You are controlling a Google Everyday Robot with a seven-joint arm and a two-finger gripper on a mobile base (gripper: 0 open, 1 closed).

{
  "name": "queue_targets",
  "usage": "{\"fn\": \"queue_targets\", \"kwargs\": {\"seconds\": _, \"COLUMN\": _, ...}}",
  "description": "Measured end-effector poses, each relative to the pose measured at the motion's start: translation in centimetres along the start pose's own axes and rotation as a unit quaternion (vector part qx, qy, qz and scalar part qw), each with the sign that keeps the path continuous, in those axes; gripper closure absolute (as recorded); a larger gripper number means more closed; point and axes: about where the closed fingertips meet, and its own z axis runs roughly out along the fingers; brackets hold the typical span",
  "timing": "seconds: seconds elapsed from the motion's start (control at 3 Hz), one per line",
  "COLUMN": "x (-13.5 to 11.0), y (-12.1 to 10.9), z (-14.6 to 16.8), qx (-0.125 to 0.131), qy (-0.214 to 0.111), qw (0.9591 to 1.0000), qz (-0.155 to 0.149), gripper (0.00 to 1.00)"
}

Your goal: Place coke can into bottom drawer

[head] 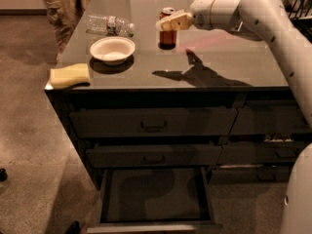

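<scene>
The coke can [167, 37] stands upright on the dark countertop, towards the back middle. It is red with a silver top. My gripper [171, 22] reaches in from the right on the white arm and sits at the can's upper half, partly covering it. The can's base rests on the countertop. The bottom drawer [153, 226] is pulled out at the foot of the cabinet, below and in front of the can. Its flat dark inside holds nothing.
A clear plastic bottle [109, 24] lies on the countertop left of the can. A white bowl [112, 49] and a yellow sponge [70, 75] sit nearer the left front corner. Two shut drawers with bar handles [153, 126] are above the open one. A person's legs [63, 6] stand at the back left.
</scene>
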Motion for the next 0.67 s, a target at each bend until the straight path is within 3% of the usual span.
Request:
{"fn": "queue_targets", "kwargs": {"seconds": 0.33, "x": 1.1, "y": -1.0, "z": 3.8, "qx": 0.045, "qy": -0.045, "qw": 0.9978, "qz": 0.017, "gripper": 0.0}}
{"fn": "queue_targets", "kwargs": {"seconds": 0.67, "x": 1.7, "y": -1.7, "z": 5.9, "qx": 0.071, "qy": -0.066, "qw": 0.9949, "qz": 0.029, "gripper": 0.0}}
